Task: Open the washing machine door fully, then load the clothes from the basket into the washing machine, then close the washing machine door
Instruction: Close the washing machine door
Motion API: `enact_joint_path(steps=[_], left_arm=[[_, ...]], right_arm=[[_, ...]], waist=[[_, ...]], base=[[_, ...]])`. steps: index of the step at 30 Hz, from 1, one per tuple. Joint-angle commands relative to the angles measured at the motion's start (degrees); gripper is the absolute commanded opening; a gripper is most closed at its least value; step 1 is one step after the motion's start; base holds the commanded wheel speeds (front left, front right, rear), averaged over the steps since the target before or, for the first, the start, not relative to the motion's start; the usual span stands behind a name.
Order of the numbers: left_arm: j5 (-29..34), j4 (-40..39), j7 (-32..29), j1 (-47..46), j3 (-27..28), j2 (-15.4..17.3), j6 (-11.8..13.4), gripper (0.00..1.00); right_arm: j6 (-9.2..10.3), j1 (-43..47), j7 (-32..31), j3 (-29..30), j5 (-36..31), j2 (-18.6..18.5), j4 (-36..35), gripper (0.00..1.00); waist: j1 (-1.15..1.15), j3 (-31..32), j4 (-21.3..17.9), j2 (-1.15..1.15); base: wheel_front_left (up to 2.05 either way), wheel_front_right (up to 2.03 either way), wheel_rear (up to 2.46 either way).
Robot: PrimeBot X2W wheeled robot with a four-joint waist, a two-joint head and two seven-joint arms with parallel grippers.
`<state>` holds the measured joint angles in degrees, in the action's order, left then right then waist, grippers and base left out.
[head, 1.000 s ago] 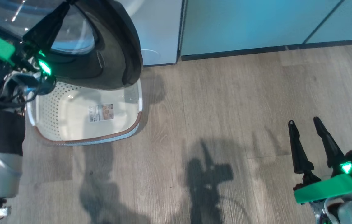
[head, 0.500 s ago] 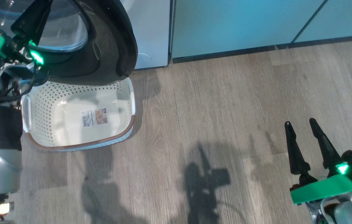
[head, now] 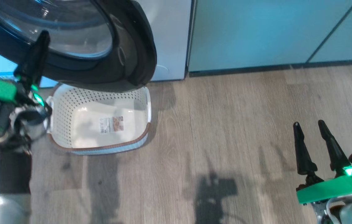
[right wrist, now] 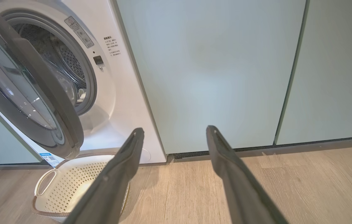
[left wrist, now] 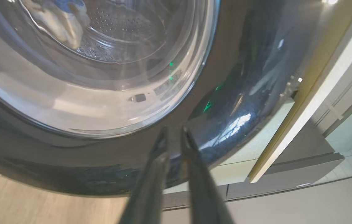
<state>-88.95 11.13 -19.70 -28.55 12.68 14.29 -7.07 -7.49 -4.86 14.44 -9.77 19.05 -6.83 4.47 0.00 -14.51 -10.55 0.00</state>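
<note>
The washing machine door [head: 132,56] stands partly open, its black rim [left wrist: 241,93] and glass bowl hanging over the basket. My left gripper [left wrist: 174,132] points at the rim's outer face, fingers a narrow gap apart with nothing between them; in the head view it [head: 43,35] lies against the door's lower left edge. Pale cream clothes [left wrist: 61,21] with blue trim show through the glass inside the steel drum. The basket [head: 67,124] sits on the floor under the door with just a label on its base. My right gripper [head: 309,123] hovers open at the lower right, far from the white washing machine [right wrist: 117,93].
Pale green cabinet panels [right wrist: 213,68] stand to the right of the machine. Wood-look floor [head: 225,124] stretches between the basket [right wrist: 70,183] and my right gripper [right wrist: 175,130]. The door [right wrist: 33,93] overhangs the basket's far side.
The head camera has shifted. My left fingers have slid from across the door glass to its lower rim and parted slightly. The right gripper has held its pose.
</note>
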Motion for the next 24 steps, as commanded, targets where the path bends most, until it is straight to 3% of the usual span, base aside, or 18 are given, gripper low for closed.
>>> enact_joint_path(steps=[1,2,11,17,20,24], left_arm=[[0.9,-2.9,0.7,0.5,1.6,1.3,-0.4,0.93],[1.7,-4.0,1.6,2.0,1.6,1.0,-0.4,1.0],[14.3,-11.7,12.7,14.7,-2.7,0.4,-0.4,1.0],[30.8,-13.2,24.0,22.7,-6.5,2.2,-0.3,1.0],[40.1,-13.7,28.6,25.8,-8.6,2.8,1.5,1.0],[51.3,-15.2,32.0,29.3,-11.0,3.8,5.8,1.0]], right_arm=[[0.0,0.4,0.6,-0.7,-0.4,-0.6,-1.5,1.0],[0.0,0.7,0.6,-0.6,-0.5,-0.6,-1.4,1.0],[0.0,3.2,0.6,-0.1,-1.3,-1.2,-0.8,1.0],[0.0,5.3,0.6,0.1,-1.7,-1.4,-0.4,1.0],[0.0,6.3,0.6,0.0,-1.8,-1.5,-0.3,1.0],[0.0,7.1,0.6,-0.3,-2.0,-1.9,-0.3,1.0]], waist=[[0.0,1.5,1.0,0.0],[0.0,2.1,1.3,0.0],[0.0,8.2,4.4,0.0],[0.0,11.7,5.7,0.0],[0.0,12.9,6.1,0.0],[0.0,13.7,6.3,0.0]], base=[[0.0,0.0,0.0],[0.0,0.0,0.0],[0.0,0.0,0.0],[0.0,0.0,0.0],[0.0,0.0,0.0],[0.0,0.0,0.0]])
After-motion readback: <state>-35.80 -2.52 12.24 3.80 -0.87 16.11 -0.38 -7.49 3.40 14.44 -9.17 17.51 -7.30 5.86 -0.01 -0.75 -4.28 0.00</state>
